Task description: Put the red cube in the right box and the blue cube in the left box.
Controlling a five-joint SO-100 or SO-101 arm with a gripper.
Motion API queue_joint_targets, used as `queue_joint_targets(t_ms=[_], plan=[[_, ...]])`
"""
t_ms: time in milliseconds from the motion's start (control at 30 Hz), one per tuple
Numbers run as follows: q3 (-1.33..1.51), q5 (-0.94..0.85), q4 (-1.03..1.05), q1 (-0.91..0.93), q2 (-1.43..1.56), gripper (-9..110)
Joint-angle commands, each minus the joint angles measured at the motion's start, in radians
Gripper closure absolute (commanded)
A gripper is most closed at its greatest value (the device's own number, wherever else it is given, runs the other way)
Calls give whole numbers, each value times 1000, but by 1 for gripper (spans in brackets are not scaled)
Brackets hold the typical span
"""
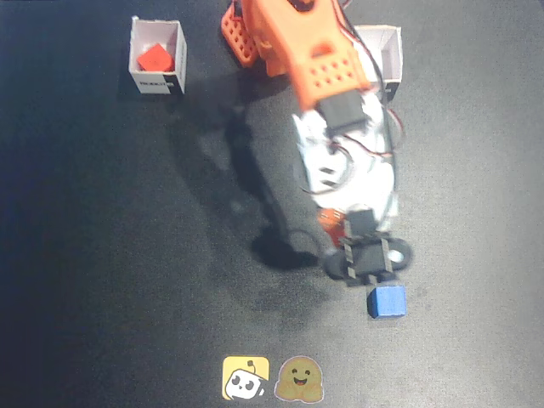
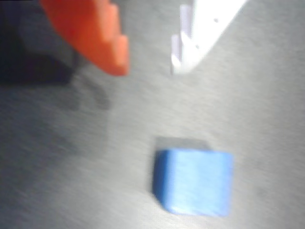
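— On the dark table, what sits where?
— In the fixed view, a white box stands at the upper left with the red cube inside it. A second white box stands at the upper right, partly hidden behind the orange and white arm.
— And the blue cube?
— The blue cube rests on the table toward the lower right of the fixed view, well apart from both boxes. The arm reaches down the picture, and its claw hangs well above the table, short of the cube.
— Is the claw holding it?
— No. In the wrist view the claw is spread apart, one orange finger and one white finger with bare table between them. The blue cube lies beyond the fingertips, untouched. That view is blurred.
— Anything else?
— Two small cartoon stickers lie at the bottom edge of the fixed view.
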Motion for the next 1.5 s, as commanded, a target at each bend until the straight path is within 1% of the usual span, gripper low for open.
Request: queue_joint_targets(t_ms=[0, 167, 433, 800, 1467], plan=[[-107, 18, -17, -34, -32, 93], [-190, 49, -18, -84, -121, 88], [-249, 46, -40, -110, -204, 82], [-383, 44, -31, -120, -345, 77], [-514, 54, -34, -100, -541, 78]])
